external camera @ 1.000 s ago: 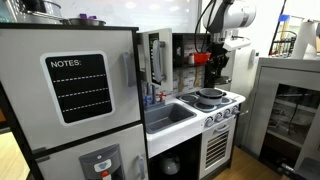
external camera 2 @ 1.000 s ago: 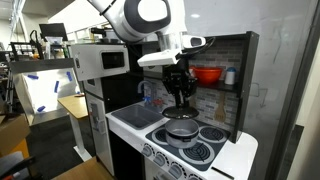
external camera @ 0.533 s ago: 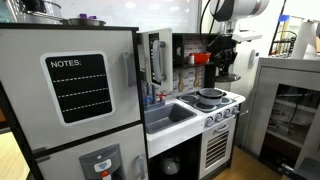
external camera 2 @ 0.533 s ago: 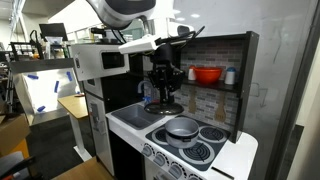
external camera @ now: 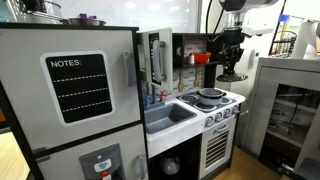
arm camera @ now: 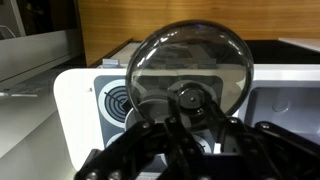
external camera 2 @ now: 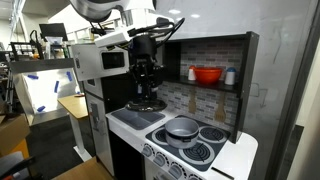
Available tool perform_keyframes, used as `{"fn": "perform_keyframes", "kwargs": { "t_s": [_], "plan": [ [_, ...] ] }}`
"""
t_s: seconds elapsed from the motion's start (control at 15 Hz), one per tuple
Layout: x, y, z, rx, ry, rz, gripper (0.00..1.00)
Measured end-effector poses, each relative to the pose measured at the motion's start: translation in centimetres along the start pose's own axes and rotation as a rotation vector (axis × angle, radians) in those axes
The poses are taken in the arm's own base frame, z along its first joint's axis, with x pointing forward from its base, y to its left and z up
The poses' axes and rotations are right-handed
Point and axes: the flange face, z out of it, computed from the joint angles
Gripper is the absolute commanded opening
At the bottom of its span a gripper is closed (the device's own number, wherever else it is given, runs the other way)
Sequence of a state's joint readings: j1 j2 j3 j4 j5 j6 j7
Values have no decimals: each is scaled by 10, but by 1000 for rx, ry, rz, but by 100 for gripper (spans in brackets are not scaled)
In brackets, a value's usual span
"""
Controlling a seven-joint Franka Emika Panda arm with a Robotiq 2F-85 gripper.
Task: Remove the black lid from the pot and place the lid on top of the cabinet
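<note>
My gripper (external camera 2: 147, 92) is shut on the knob of the black lid (external camera 2: 147, 104) and holds it in the air, level, to the side of the stove. An exterior view shows the lid (external camera: 232, 75) hanging under the gripper (external camera: 231, 64). In the wrist view the lid (arm camera: 190, 60) is a dark round disc filling the middle, with the gripper (arm camera: 187, 108) clamped on its centre knob. The silvery pot (external camera 2: 183, 126) stands uncovered on a stove burner, and it shows again as the pot (external camera: 210, 96). The dark cabinet (external camera 2: 216, 40) rises behind the stove.
A red bowl (external camera 2: 207, 74) sits on a shelf inside the cabinet. The grey sink (external camera: 170, 116) lies beside the stove. The grey fridge with a NOTES board (external camera: 70, 90) stands near, and a glass-door cabinet (external camera: 290, 100) is at the side.
The gripper has carried the lid sideways away from above the pot, staying shut on it. The pot has stayed on its burner.
</note>
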State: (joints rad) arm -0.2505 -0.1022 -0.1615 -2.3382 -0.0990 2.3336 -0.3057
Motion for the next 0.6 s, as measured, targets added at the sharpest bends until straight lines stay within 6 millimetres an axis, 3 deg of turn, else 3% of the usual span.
{"fn": "perform_keyframes", "kwargs": {
  "t_s": [0.6],
  "plan": [
    [-10,-17,-24,-9,33,-38,8]
  ]
}}
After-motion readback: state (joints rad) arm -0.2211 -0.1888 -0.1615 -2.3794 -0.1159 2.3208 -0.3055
